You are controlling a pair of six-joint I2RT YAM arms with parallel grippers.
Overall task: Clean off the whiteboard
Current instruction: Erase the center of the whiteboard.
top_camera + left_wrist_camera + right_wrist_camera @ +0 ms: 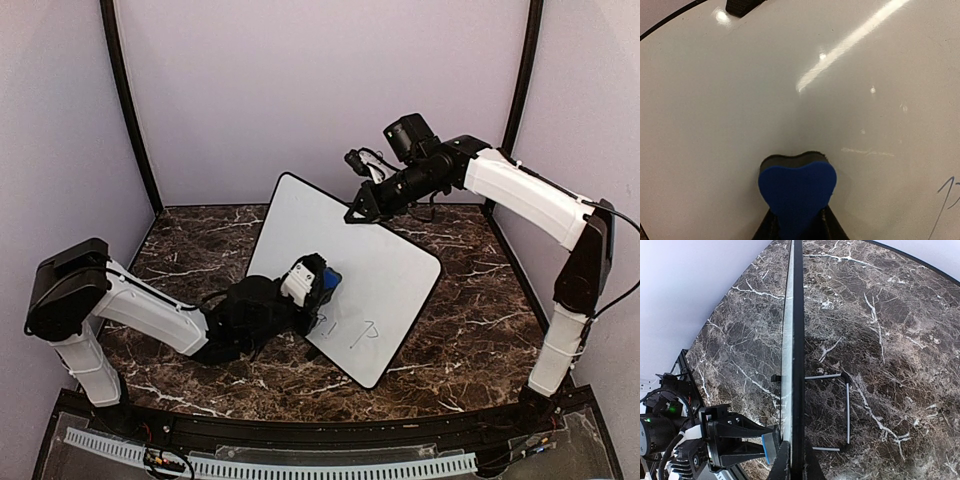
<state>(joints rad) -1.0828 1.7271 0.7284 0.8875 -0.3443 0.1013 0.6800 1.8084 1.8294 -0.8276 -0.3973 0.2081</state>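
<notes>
The whiteboard [350,265] stands tilted on the marble table, propped on a wire stand [846,412] behind it. Dark handwriting [350,333] remains near its lower edge; a blue stroke [945,195] shows in the left wrist view. My left gripper [318,283] is shut on the blue eraser [797,192], whose dark felt is pressed against the board face [790,100]. My right gripper [362,212] is shut on the board's top edge [798,340], seen edge-on in the right wrist view. The left gripper also shows in the right wrist view [762,442].
The brown marble table [470,330] lies all round the board. Lilac walls with black corner posts [130,110] close the back and sides. The right arm's base [560,350] stands at the right. A cable rail [300,465] runs along the near edge.
</notes>
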